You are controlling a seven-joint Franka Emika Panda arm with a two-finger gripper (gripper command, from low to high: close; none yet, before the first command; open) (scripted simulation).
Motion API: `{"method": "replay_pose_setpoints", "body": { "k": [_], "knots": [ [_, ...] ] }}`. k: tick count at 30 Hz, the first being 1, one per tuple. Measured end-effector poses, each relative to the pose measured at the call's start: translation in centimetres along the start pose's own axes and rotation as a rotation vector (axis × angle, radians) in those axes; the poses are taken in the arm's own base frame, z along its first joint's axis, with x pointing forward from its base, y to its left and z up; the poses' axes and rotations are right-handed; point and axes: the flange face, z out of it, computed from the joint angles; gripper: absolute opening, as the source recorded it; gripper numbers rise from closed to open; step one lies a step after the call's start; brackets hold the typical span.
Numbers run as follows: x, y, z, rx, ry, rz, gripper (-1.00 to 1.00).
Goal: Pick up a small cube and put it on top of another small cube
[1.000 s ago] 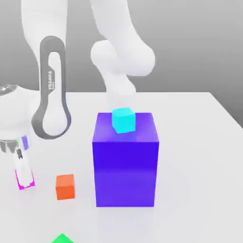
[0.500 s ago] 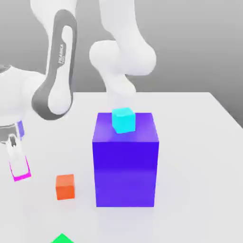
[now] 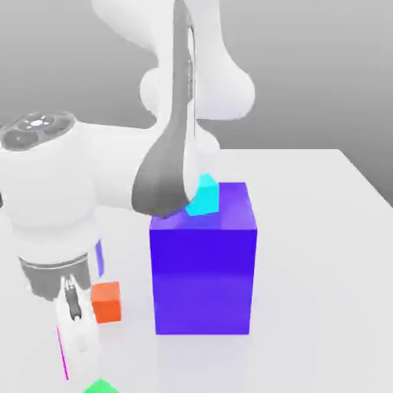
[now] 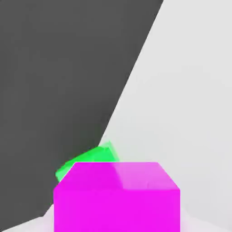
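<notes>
The small magenta cube (image 4: 117,197) sits clamped between the gripper's jaws: the hand view has it square in front of the camera, and in the exterior view only a thin magenta edge (image 3: 61,355) shows beside the white fingers (image 3: 77,330), low at the near left of the table (image 3: 322,253). The gripper (image 3: 74,349) is closed on it, and the cube looks to be carried clear of the surface, though its underside is hidden.

Just right of the fingers and a little farther back stands the small orange cube (image 3: 107,301), resting on the table by itself. A green block (image 3: 100,386) lies at the near edge, below the gripper in the exterior view; the hand view shows it as a green shape (image 4: 88,159) just past the held cube. Right of the orange cube rises the large blue block (image 3: 203,269), with a small cyan cube (image 3: 203,196) on its top, partly covered by the arm's grey link.

By my reading, the pick is done and the carry is in hand: the cube is being brought toward a resting place. The green block is the likely base, being just past the held cube. The next move calls for bringing the held cube directly over the green block, faces squared to it, then lowering until they meet before letting go. An off-centre release could tip the cube off or nudge the green one aside.
</notes>
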Motion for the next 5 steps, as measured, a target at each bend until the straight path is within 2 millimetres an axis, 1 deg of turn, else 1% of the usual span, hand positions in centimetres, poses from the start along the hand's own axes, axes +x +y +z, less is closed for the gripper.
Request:
{"method": "replay_pose_setpoints", "body": {
  "k": [1, 2, 5],
  "knots": [
    [-0.1, 0.0, 1.5, 0.0, 0.0, 0.0, -1.0],
    [-0.2, 0.0, 2.6, 0.0, 0.0, 0.0, 1.0],
    [-0.2, 0.0, 2.6, 0.0, 0.0, 0.0, 1.0]
  ]
}}
